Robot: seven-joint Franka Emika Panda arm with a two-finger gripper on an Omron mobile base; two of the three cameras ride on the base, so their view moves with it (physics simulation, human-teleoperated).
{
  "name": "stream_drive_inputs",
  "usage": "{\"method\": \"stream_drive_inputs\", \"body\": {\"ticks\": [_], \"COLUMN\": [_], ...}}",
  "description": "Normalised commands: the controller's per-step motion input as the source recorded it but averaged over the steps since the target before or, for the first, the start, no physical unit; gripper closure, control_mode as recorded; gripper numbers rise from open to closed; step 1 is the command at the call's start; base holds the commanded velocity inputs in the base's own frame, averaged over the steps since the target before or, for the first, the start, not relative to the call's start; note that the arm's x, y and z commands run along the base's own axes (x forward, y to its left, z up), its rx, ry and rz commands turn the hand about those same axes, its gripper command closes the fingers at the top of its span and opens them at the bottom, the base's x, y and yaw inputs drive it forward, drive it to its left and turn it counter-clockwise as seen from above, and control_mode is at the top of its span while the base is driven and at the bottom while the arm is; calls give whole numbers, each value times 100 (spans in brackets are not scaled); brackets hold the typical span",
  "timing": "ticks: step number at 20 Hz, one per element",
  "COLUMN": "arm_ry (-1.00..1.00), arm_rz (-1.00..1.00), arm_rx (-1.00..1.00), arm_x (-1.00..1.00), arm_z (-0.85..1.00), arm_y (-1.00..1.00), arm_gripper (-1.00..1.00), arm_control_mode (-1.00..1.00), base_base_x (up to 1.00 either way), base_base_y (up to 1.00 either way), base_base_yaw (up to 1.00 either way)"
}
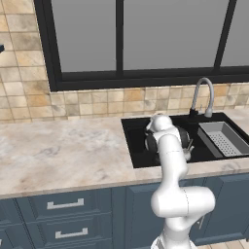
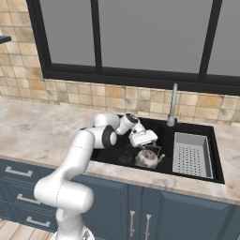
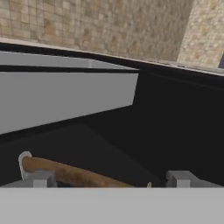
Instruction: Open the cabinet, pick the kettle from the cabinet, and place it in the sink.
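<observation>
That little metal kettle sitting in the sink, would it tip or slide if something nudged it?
The kettle looks squat and wide-based, so it would probably slide across the sink floor rather than tip. Its smooth metal body likely slips easily. The arched brown handle seems rigid, offering the open end effector a firm hold.

Count of things at the sink and worktop

There was one kettle (image 2: pixel 148 158), one black sink (image 2: pixel 190 124), one silver faucet (image 2: pixel 173 104) and one grey perforated tray (image 2: pixel 190 154). One window (image 2: pixel 140 35) ran behind a single marble worktop (image 1: pixel 58 151). Three drawer handles (image 2: pixel 18 172) showed in the right base view, and two vertical door handles (image 2: pixel 132 223) below the sink. One robot hand (image 2: pixel 147 149) was present.
</observation>
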Motion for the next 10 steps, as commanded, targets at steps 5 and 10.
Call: {"method": "stream_drive_inputs", "body": {"ticks": [5, 10], "arm_ry": [0, 0], "arm_rz": [0, 1], "arm_rx": [-2, -1], "arm_x": [-4, -4], "arm_z": [0, 0], "arm_y": [42, 37], "arm_gripper": [-100, -100], "arm_control_mode": [-100, -100], "base_base_x": [0, 0], "base_base_y": [0, 0], "base_base_yaw": [0, 0]}}
